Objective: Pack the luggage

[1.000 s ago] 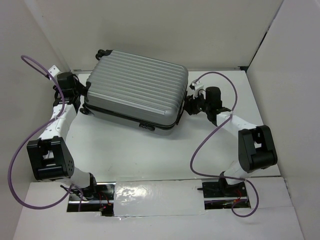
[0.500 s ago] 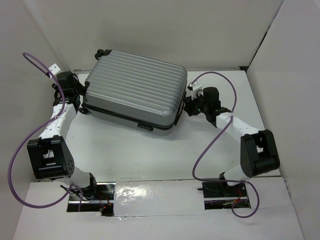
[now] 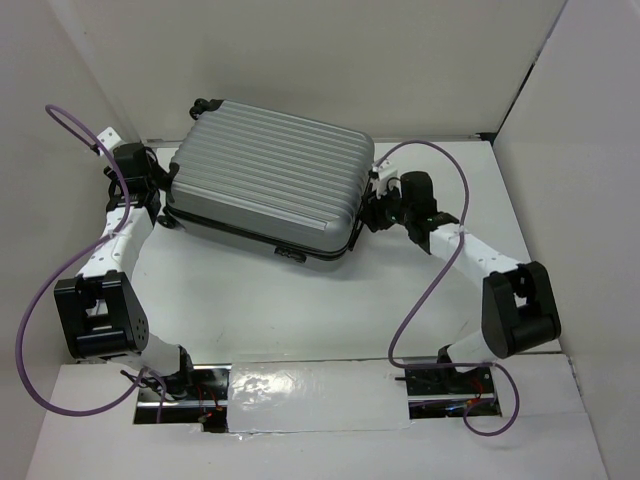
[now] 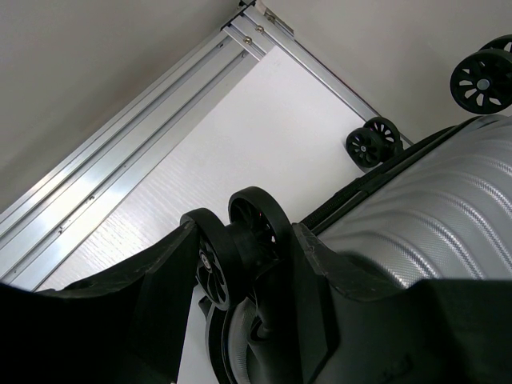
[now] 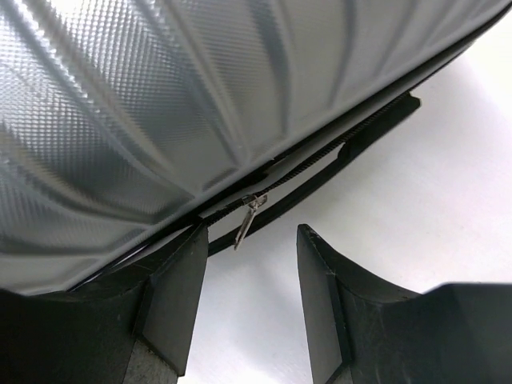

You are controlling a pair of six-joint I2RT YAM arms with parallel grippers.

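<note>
The luggage (image 3: 270, 185), a ribbed silver-grey suitcase, lies flat and closed at the back middle of the table. At its left end my left gripper (image 3: 158, 195) is shut on one of its black double wheels (image 4: 240, 244), with a finger pressed against each side of the wheel. My right gripper (image 3: 368, 212) is at the case's right side, low against the shell (image 5: 160, 104). Its jaws (image 5: 252, 230) stand open with only bare table between them. The metal zipper pull (image 5: 246, 218) hangs from the black zipper line just ahead of the gap, near the left finger (image 5: 172, 288).
White walls box in the table on the left, back and right. An aluminium rail (image 4: 160, 120) runs along the floor behind the left gripper. Two more suitcase wheels (image 4: 370, 144) (image 4: 484, 80) stick out at the back. Purple cables (image 3: 425, 290) loop off both arms.
My right arm has moved left, bringing its gripper closer in against the suitcase's right side, jaws slightly wider. The left gripper holds its place on the wheel.
</note>
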